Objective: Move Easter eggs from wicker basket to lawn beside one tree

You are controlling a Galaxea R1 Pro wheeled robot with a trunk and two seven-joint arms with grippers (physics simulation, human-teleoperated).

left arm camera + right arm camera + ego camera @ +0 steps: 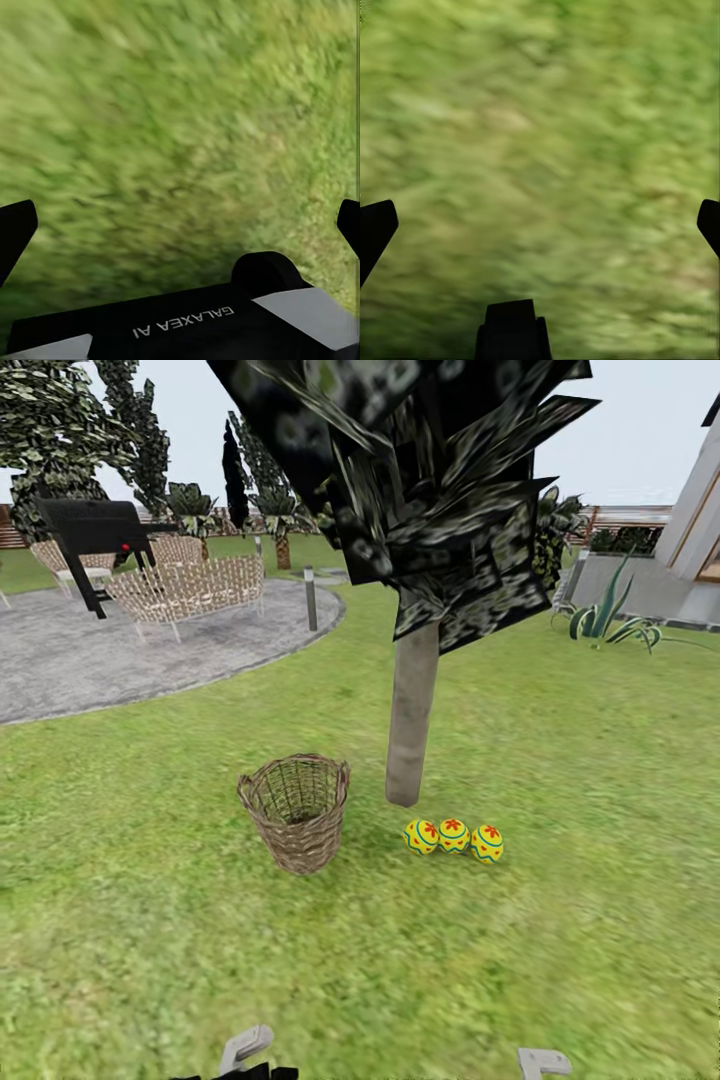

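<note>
I see three eggs (pixel 454 838) in a row just beside the tree (pixel 411 720), basket (pixel 296 810) nearby, open lawn (pixel 560 960) around; both hands (pixel 180 225) (pixel 540 225) spread wide over grass.

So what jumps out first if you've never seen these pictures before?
Three bright yellow painted eggs lie in a row on the grass at the foot of a pale tree trunk with a dark canopy. Just left of them stands a wicker basket, upright and seemingly empty.
</note>
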